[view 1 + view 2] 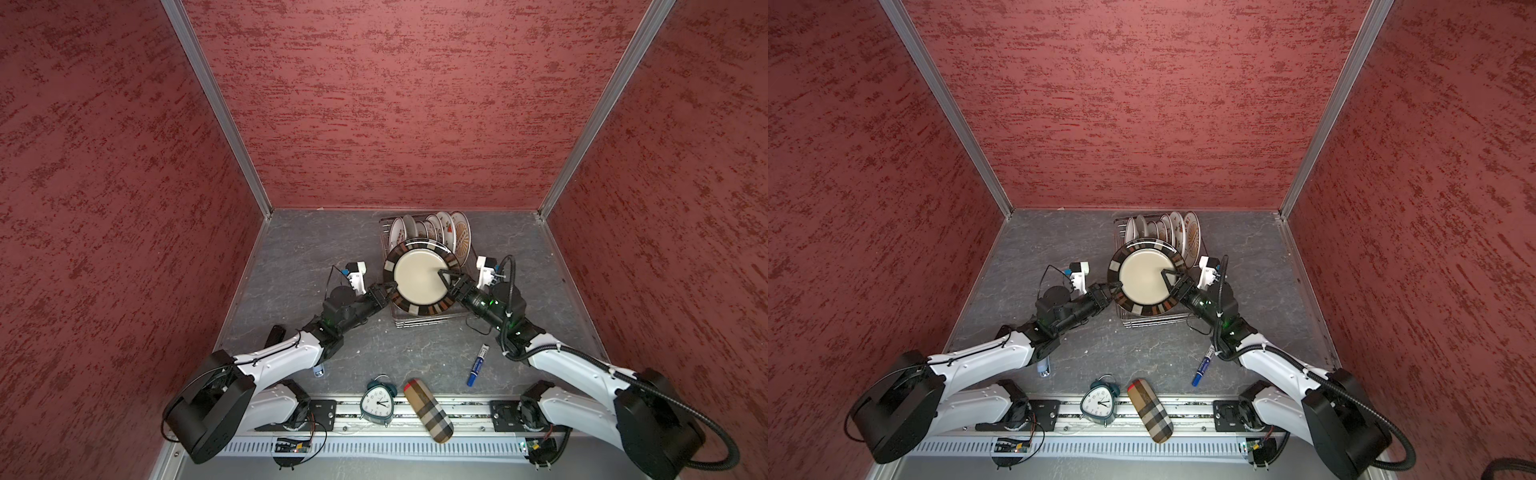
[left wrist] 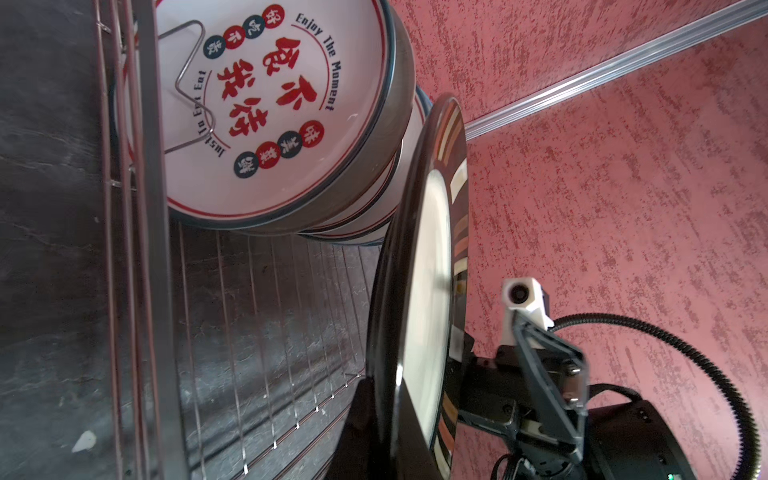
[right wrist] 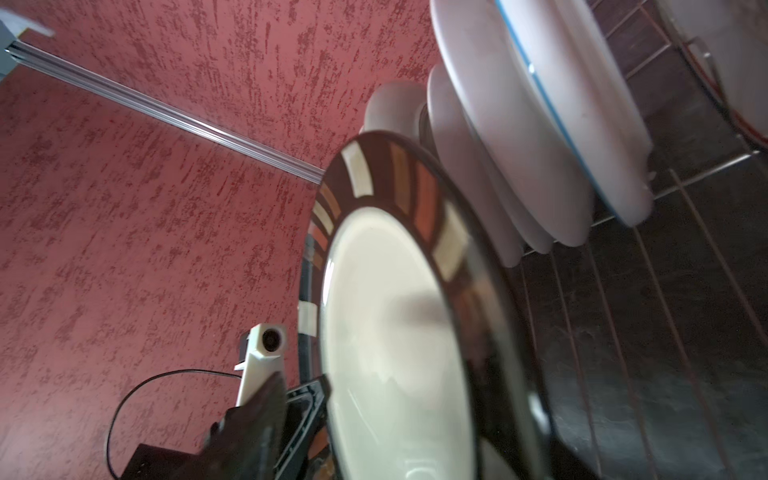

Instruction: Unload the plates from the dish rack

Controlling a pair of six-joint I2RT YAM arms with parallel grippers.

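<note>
Over the dish rack (image 1: 419, 322), round plate (image 1: 419, 278), cream centre, dark striped rim

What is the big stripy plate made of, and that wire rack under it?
The striped plate looks like glazed ceramic. Its cream middle and dark banded rim are glossy and throw bright reflections in the wrist views. The dish rack seems to be thin metal wire with a shiny silver finish, perhaps steel or chrome plating. The pictures can't settle which.
</note>
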